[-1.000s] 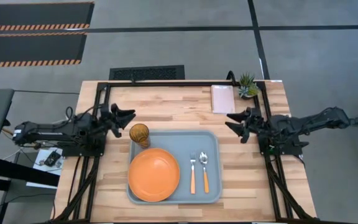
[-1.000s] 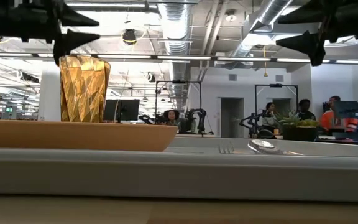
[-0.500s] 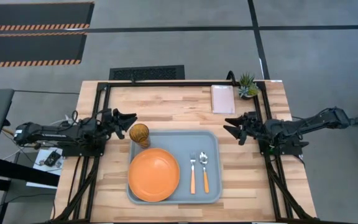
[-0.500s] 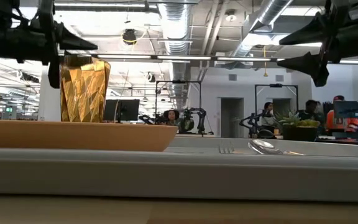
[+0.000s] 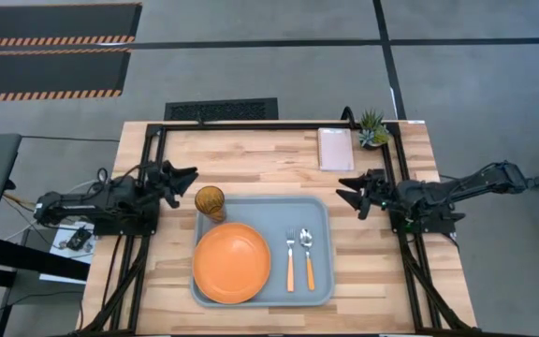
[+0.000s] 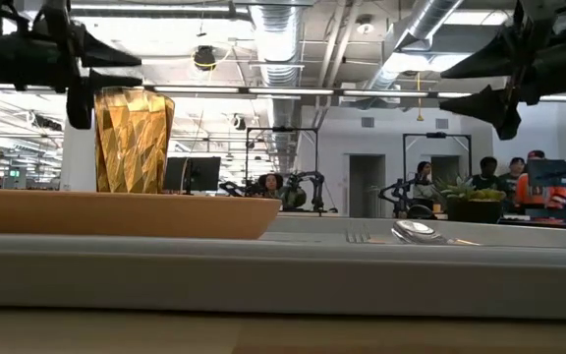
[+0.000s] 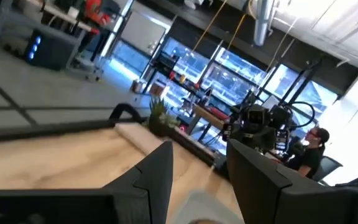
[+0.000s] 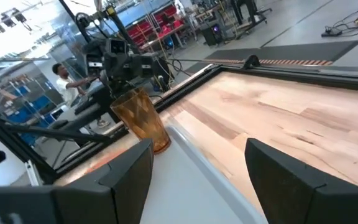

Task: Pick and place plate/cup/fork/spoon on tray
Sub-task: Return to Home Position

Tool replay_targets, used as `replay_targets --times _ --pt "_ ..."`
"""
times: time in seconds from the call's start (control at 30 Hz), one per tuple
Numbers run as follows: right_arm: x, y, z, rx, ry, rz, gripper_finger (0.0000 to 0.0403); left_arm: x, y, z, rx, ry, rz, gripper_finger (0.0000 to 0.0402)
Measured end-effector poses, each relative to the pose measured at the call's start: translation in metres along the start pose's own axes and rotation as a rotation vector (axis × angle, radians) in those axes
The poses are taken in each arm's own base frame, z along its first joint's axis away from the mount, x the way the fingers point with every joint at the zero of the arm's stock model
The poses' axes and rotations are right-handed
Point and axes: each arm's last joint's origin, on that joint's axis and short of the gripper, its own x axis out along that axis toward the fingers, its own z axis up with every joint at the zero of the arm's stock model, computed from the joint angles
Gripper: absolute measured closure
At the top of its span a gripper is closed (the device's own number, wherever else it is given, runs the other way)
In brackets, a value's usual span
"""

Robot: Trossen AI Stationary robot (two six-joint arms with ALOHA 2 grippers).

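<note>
1. Left gripper [image 5: 188, 175] spread open, empty, above table's left edge, near cup [image 5: 210, 201].
2. Right gripper [image 5: 345, 193] spread open, empty, just right of tray [image 5: 318, 217].
3. Cup, plate [image 5: 232, 263], fork [image 5: 290, 258], spoon [image 5: 308, 256] all rest on tray.

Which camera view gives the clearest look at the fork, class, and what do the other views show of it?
The high view: it shows the whole fork, silver tines and orange handle, lying on the tray beside the spoon. The low view shows only the tine tips above the tray rim. Neither wrist view shows it.
</note>
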Motion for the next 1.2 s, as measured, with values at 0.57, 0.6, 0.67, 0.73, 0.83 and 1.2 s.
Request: replay_targets --times 0.57,0.6,0.67,0.73,0.83,1.2 --pt "-0.002 -0.02 -0.032 0.021 0.07 -0.07 0.0127 -0.001 0.009 -0.008 0.008 -0.054 0.14 0.0264" --pt "-0.002 -0.02 -0.032 0.015 0.07 -0.069 0.0127 -0.001 0.009 -0.008 0.01 -0.052 0.142 0.0264" --pt "-0.002 -0.019 -0.03 -0.003 0.058 -0.06 0.0127 -0.001 0.01 -0.008 0.011 -0.048 0.143 0.0264" --pt "-0.002 -0.019 -0.029 -0.014 0.051 -0.058 0.0127 -0.001 0.01 -0.008 0.012 -0.047 0.144 0.0264" --pt "-0.002 -0.02 -0.03 -0.006 0.054 -0.078 0.0127 -0.001 0.01 -0.009 0.006 -0.043 0.146 0.0264" --pt "-0.002 -0.023 -0.035 0.05 0.099 -0.1 0.0127 -0.001 0.011 -0.011 -0.002 -0.023 0.156 0.0264"
